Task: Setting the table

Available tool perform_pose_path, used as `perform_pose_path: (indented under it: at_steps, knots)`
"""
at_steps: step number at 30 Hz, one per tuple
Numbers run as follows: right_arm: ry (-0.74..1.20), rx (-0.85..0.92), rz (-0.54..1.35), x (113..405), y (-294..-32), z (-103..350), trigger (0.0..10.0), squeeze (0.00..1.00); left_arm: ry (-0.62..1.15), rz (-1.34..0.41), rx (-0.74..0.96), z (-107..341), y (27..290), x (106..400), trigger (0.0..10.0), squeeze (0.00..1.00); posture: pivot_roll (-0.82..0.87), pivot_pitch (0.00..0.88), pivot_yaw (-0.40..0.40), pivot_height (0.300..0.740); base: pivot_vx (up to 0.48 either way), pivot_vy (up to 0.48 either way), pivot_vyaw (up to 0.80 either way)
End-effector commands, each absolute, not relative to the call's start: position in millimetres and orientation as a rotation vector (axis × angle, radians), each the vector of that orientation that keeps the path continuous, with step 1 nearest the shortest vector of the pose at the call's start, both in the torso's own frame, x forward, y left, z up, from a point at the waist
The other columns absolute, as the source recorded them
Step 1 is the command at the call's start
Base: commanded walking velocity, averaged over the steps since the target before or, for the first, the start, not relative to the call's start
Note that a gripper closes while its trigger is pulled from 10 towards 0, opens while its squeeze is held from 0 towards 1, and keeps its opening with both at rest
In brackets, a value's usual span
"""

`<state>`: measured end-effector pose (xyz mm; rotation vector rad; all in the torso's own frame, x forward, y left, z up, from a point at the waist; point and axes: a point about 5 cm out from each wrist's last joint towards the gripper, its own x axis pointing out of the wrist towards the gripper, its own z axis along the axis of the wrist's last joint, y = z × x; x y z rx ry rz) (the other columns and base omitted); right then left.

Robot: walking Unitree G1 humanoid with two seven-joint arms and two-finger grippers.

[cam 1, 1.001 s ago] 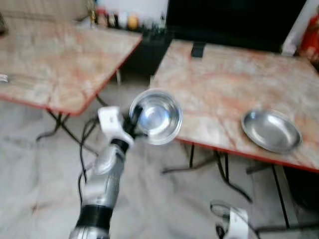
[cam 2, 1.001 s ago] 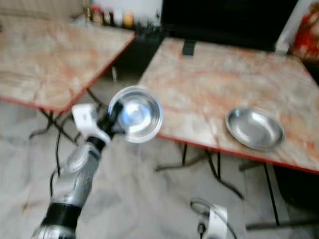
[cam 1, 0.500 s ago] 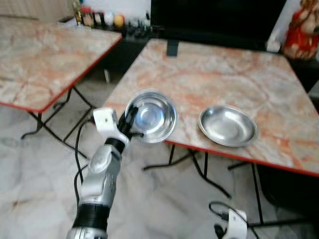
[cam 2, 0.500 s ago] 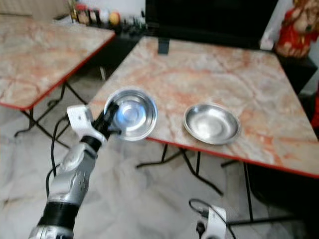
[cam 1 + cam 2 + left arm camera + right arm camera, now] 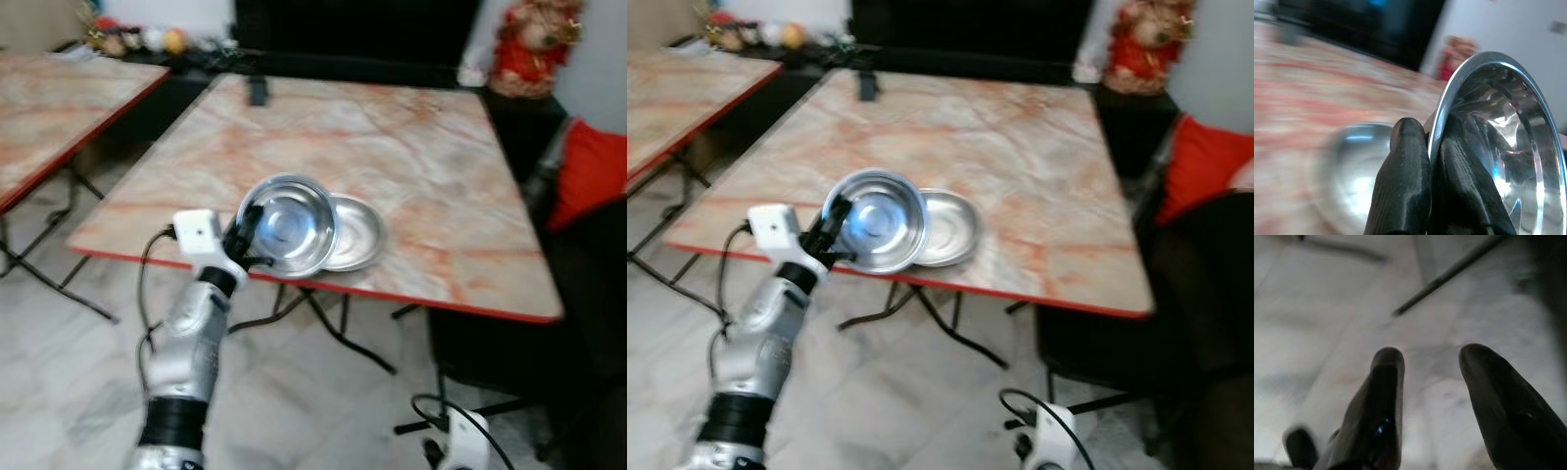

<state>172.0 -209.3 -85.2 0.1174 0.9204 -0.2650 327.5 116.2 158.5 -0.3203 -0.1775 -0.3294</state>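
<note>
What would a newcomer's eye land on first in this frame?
The shiny steel bowl, gripped by its rim in the left hand and held over the near edge of the marble-patterned table. Just behind it a steel plate lies on the table. A red figurine stands past the table's far right corner.

Left hand (image 5: 247, 238) holds a bowl (image 5: 290, 223) over the table's (image 5: 392, 147) near edge, plate (image 5: 353, 233) just right.

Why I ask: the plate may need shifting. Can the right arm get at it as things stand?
Probably not. The right gripper hangs low, pointing at the floor, fingers apart, well under the table. The plate lies behind the bowl held by the left gripper.
</note>
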Motion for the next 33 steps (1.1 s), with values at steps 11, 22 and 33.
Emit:
perform_pose_path:
  at_steps: [11,22,33]
  knots:
    - [0.926,0.132,-0.247,170.4,-201.3,-87.3,10.0,0.0,-0.191,-0.265,-0.28,162.0,133.7,330.8,10.0,0.0,0.05,0.0,-0.052,0.74,0.0,-0.029,-0.05]
    - [0.929,0.128,-0.238,169.9,-200.1,-87.7,10.0,0.0,-0.207,-0.183,-0.292,165.6,145.1,334.7,10.0,0.0,0.05,0.0,-0.046,0.74,0.0,0.0,0.0]
    - [0.933,0.109,-0.223,171.2,-200.3,-87.2,10.0,0.0,-0.241,-0.049,-0.284,171.3,175.1,337.0,10.0,0.0,0.05,0.0,-0.049,0.74,0.0,0.0,0.0]
